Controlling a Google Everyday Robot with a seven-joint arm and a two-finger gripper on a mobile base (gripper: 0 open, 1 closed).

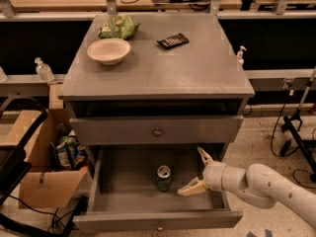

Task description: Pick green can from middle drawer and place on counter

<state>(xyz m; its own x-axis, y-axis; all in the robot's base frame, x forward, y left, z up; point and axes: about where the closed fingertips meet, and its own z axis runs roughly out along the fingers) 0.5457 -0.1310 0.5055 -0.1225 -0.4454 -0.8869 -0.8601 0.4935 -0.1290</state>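
The green can [164, 177] stands upright, silver top up, on the floor of the pulled-out grey middle drawer [98, 181]. My gripper [195, 171] is inside the drawer just right of the can, its two cream fingers [190, 188] spread wide and pointing left toward it. It holds nothing and does not touch the can. The white arm comes in from the lower right over the drawer's right wall. The grey counter [197, 68] is the cabinet top above.
On the counter sit a cream bowl [109, 51], a green snack bag [119, 26] and a black remote [173, 41]. A pump bottle [240, 56] stands by the right edge. A cardboard box [44, 172] with clutter stands at the left.
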